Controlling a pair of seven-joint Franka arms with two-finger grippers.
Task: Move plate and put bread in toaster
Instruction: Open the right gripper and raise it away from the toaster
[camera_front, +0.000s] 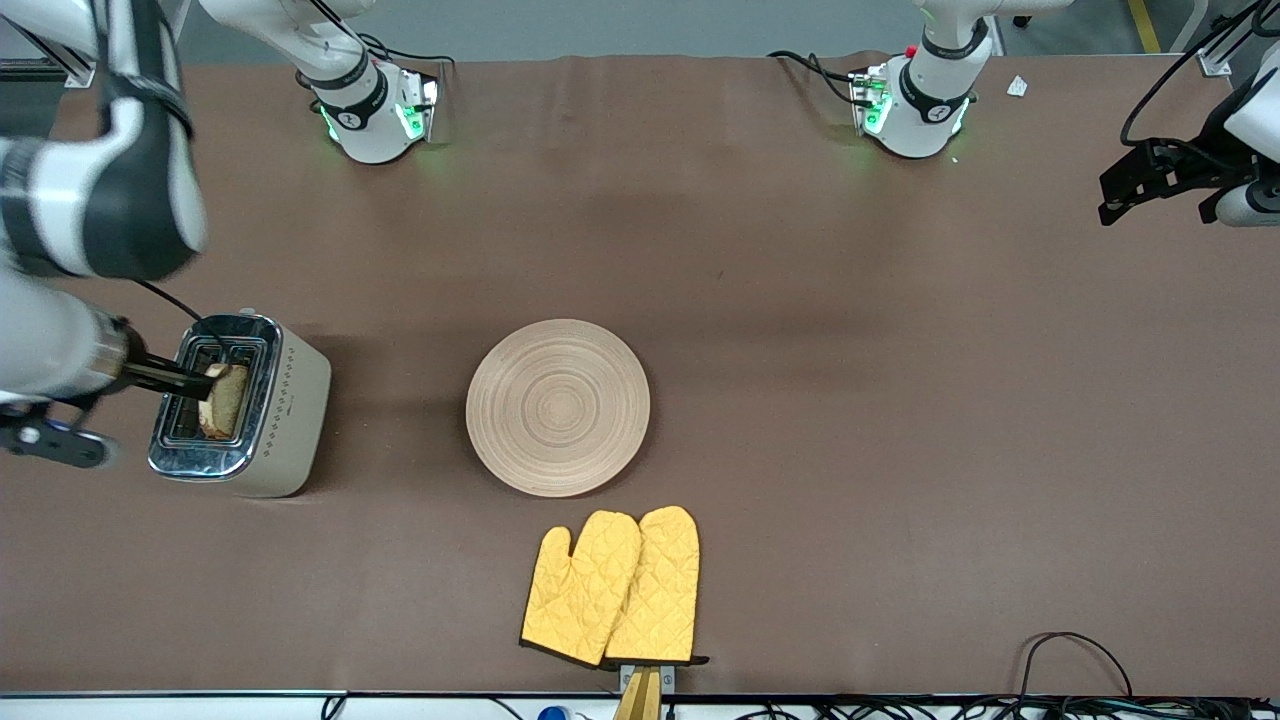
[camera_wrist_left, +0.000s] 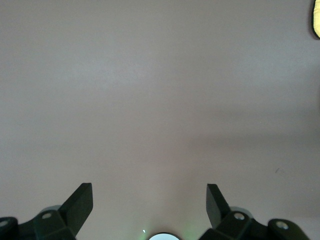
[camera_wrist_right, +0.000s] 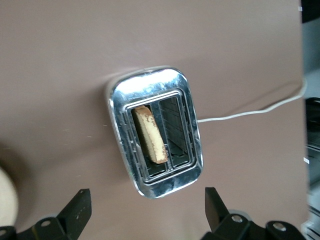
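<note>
Pair of yellow oven mitts at the desk edge nearest the front camera. Not part of the job.

Next, farther in: the plate, flat on the desk near its middle, bare, nothing on it. Well apart from the toaster.

About level with the plate, toward the right arm's end: the toaster, upright, chrome top up, white cord trailing off. Its two slots run along its long axis. The bread stands on edge in one slot, long side in line with that slot, tilted a little, top part still proud of the chrome. The second slot looks empty.

Right gripper is over the toaster. In the right wrist view its fingers stand wide apart with nothing between them; the slice shows free in the slot with no finger on it. Front view is less plain: a dark finger reaches to the crust there, contact not certain.

Key relation: bread lies directly under the right gripper, and the line between the fingers runs crosswise to the slice's long side. Judgement: insertion looks close to done; any further seating means a straight push down along the slot, not sideways.

Farthest: left gripper, over bare desk at the left arm's end, fingers spread, holding nothing. That arm waits. The right arm is much the nearer to the bread.
</note>
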